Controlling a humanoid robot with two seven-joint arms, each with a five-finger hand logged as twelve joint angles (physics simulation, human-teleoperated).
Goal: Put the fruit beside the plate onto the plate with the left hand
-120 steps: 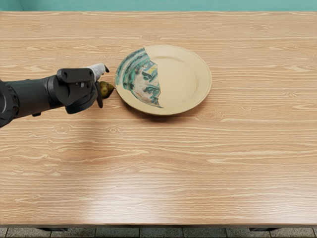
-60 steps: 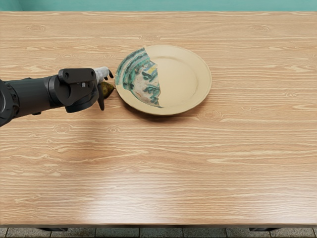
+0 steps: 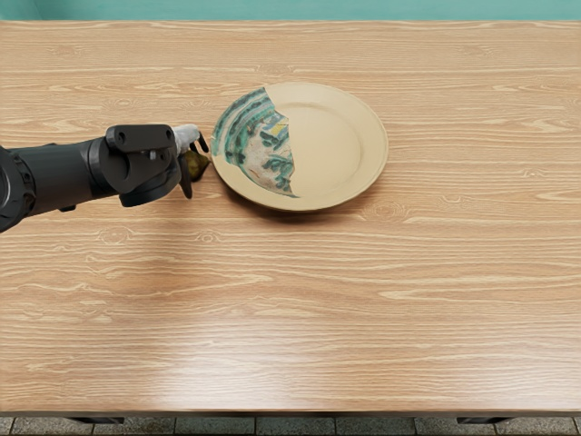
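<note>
While it sits just off the plate's left rim, the small, rounded yellow-green fruit (image 3: pixel 196 163) is mostly hidden by the left hand (image 3: pixel 156 163), whose dark fingers (image 3: pixel 185 180) curl round it in a grasp. Whether the fruit touches the rim cannot be told. The plate (image 3: pixel 349 136) is round, shallow and matte tan, with a jagged teal-and-cream patterned patch over its left part; its right part is bare. The black, smooth-cased arm reaches in from the left edge. The counter (image 3: pixel 363 300) is pale wood with long grain, lying open in front of and right of the plate.
</note>
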